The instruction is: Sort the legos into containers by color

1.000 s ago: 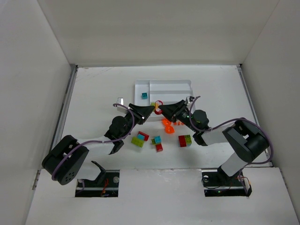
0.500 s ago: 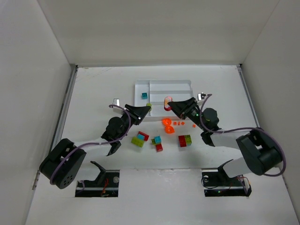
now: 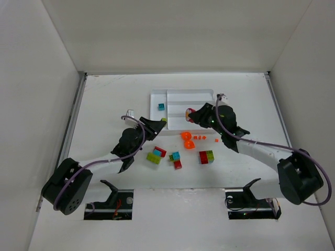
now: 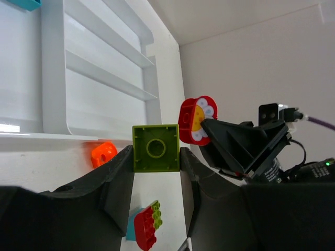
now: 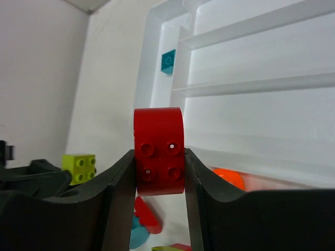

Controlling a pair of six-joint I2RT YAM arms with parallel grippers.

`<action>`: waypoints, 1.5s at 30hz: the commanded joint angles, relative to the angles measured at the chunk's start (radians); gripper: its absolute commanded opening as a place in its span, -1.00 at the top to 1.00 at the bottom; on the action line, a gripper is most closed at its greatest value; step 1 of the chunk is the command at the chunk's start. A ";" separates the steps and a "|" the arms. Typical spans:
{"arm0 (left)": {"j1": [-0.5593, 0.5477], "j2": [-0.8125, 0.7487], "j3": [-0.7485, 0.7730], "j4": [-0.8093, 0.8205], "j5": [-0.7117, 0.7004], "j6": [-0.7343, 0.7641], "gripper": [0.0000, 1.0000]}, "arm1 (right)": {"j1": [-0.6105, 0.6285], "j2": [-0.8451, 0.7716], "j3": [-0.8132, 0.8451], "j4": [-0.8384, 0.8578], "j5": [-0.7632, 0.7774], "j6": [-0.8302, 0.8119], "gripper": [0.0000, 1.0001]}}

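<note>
Carrying a brick in each arm, I judge this the delivery step. Nearest my bases, the loose legos [image 3: 176,156] lie mixed on the table [image 3: 104,104]: red, lime, teal and orange. Beyond them my left gripper [image 4: 156,163] is clamped on a lime green brick [image 4: 156,148] at the near wall of the tray [image 3: 199,99]. My right gripper [image 5: 158,175] pinches a rounded red brick [image 5: 158,149] over the near long section. Farthest, a teal brick [image 3: 161,106] sits alone in the short-side section. Next, each brick needs its own unclaimed section; I should lower before letting go and keep the arms apart.
</note>
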 commanded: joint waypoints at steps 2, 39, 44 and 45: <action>-0.008 -0.049 0.065 -0.056 -0.008 0.087 0.75 | 0.052 0.100 0.148 -0.175 0.099 -0.209 0.48; -0.041 0.051 0.154 -0.158 -0.048 0.184 0.73 | 0.011 0.924 1.156 -0.426 0.239 -0.405 -0.07; -0.040 0.068 0.160 -0.158 -0.062 0.192 0.72 | 0.011 0.837 1.069 -0.380 0.222 -0.393 -0.24; -0.040 0.074 0.166 -0.158 -0.062 0.193 0.72 | 0.011 0.810 1.038 -0.367 0.222 -0.391 -0.27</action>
